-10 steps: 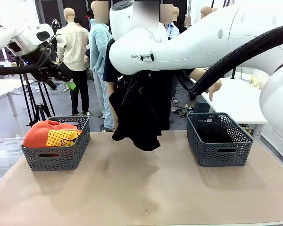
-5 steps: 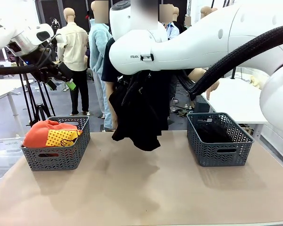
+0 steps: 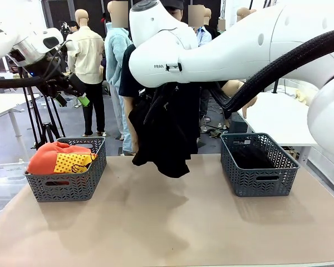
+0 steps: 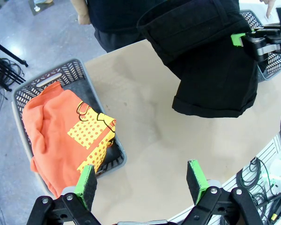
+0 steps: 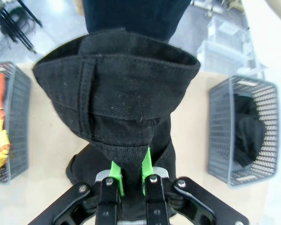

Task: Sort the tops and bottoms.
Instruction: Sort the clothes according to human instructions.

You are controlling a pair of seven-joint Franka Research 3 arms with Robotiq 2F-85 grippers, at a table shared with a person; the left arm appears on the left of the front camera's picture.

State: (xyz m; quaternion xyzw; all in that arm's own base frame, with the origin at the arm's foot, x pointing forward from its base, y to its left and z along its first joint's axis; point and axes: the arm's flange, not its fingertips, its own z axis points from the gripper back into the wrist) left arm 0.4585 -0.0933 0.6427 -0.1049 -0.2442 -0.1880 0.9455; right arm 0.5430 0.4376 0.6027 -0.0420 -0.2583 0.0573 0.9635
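Nothing has moved since the earlier frame. Black bottoms (image 3: 166, 133) are pinched in the right gripper (image 5: 129, 173) above the table's (image 3: 156, 222) middle. The left gripper (image 4: 143, 180) is held open above the orange top (image 4: 61, 133) in the left basket (image 3: 67, 186). Another black garment (image 3: 255, 157) lies in the right basket (image 3: 259, 178).

left pincer (image 4: 141, 180) spread, right pincer (image 5: 130, 172) clamped

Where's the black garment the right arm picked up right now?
In the front view the black garment hangs from the right gripper above mid-table, between the left basket and right basket.
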